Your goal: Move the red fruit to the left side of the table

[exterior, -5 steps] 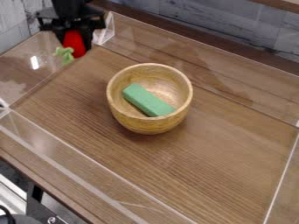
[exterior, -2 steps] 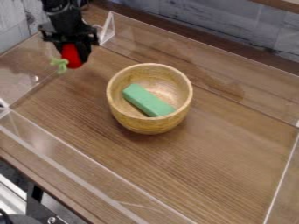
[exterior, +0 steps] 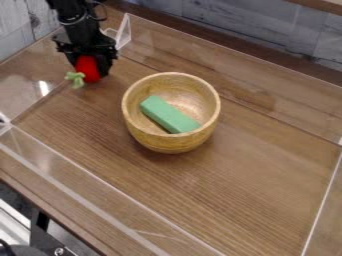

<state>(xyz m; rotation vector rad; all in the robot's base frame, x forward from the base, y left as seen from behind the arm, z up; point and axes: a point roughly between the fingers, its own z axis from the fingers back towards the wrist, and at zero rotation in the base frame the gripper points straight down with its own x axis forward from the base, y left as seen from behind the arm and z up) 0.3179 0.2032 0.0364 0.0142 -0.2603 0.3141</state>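
Black hand (exterior: 87, 52) right at the red fruit (exterior: 88, 70), its opening and any grip unclear.

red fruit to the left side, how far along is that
The red fruit looks to be at the table's far left already, near the clear wall. The gripper is right over it; whether it has fully let go is unclear. Probably setting it down and letting go are still left.
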